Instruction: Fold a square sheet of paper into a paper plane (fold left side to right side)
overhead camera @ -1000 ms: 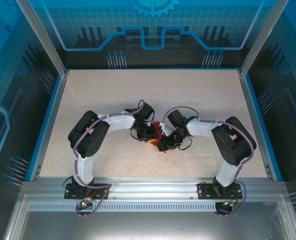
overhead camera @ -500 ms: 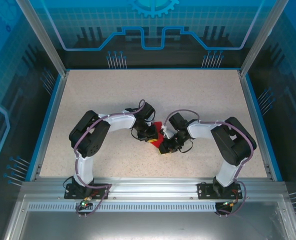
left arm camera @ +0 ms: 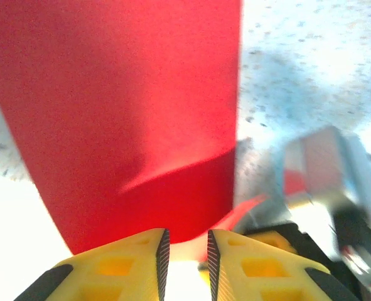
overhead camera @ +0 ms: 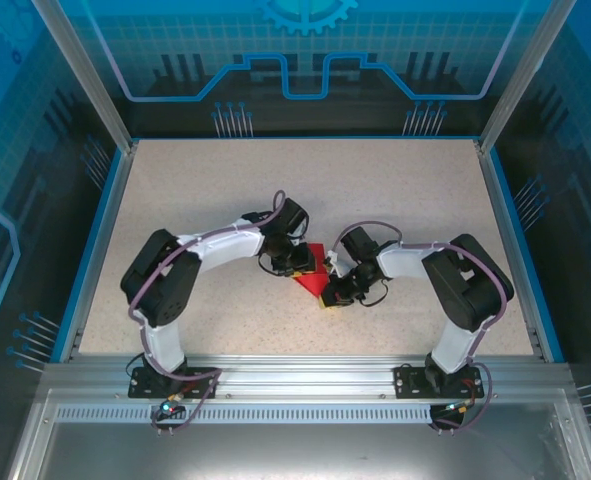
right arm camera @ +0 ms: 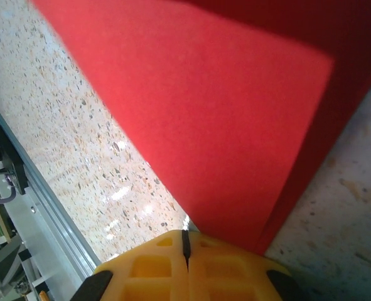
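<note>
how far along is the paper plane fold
Early on. Done: the paper shows one red layer folded over another. In hand: the right gripper is shut at the fold's edge, the left gripper slightly parted at the paper. Left: no pointed dart shape yet, so most folds remain.

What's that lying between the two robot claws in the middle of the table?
The folded red paper lies between the left gripper and the right gripper, both right at its edges, as the top view shows.

Red sheet of paper (overhead camera: 312,268), folded over, edge perhaps lifted, lying centrally
</note>
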Available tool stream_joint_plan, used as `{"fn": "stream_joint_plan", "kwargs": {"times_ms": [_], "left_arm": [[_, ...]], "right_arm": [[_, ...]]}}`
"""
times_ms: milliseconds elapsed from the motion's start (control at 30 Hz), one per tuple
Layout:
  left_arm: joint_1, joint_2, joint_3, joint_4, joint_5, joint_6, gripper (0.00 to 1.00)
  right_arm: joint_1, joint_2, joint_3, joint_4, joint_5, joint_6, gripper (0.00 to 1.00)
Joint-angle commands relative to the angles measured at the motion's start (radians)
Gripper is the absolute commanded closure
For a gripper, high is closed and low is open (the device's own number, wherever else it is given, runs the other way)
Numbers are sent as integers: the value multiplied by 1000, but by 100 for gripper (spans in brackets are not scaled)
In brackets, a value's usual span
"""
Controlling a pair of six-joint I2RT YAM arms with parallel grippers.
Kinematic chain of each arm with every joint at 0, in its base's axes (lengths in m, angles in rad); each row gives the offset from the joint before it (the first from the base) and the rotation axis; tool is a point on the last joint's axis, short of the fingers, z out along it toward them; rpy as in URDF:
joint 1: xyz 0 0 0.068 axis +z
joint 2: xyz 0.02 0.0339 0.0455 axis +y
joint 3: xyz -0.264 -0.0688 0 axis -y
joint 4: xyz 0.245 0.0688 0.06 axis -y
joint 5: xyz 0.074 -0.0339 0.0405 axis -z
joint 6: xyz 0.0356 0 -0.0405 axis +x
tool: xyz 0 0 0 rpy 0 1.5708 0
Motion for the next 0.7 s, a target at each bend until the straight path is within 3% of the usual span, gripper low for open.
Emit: {"fn": "stream_joint_plan", "kwargs": {"times_ms": [0, 300, 667], "left_arm": [[-34, -46, -51, -16, -21, -1, 75], [-96, 31, -69, 104, 58, -56, 83], [-102, 116, -50, 78, 10, -35, 86]], "right_arm": [[-12, 75, -59, -91, 177, 24, 100], [-12, 72, -57, -97, 186, 25, 100], [-12, 75, -56, -108, 206, 32, 100]]}}
